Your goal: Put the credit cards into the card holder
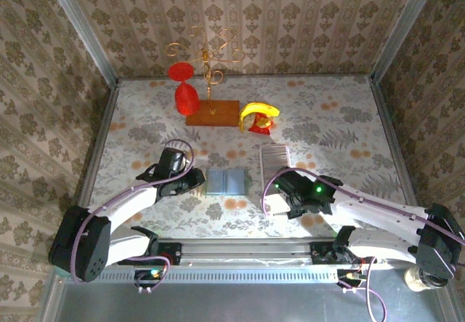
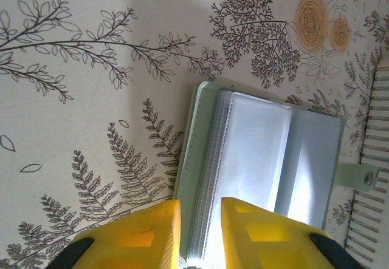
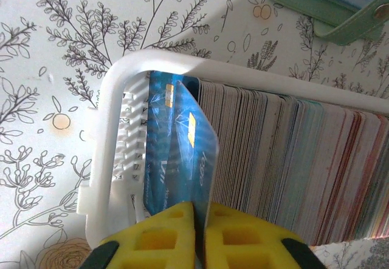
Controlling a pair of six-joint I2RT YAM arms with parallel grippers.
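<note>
The table [image 1: 327,118] wears a pale cloth printed with dark fern and branch line drawings and orange blooms. The walls [image 1: 290,17] carry a beige-and-brown damask pattern. The card holder [image 2: 261,153] is sage green, with pale blue-grey sleeves. The credit card [image 3: 182,160] is bright blue with a yellow chip (glare whitens part of it). The tray [image 3: 112,117] is white, and its cards' edges stripe grey, pink and teal. The left gripper [image 2: 199,211] and right gripper [image 3: 199,214] both have yellow fingers. Near the table's far edge are a red hourglass-shaped object [image 1: 185,89], a gold wire stand [image 1: 209,53] on a brown wooden base [image 1: 212,113], and a yellow banana [image 1: 259,110].
</note>
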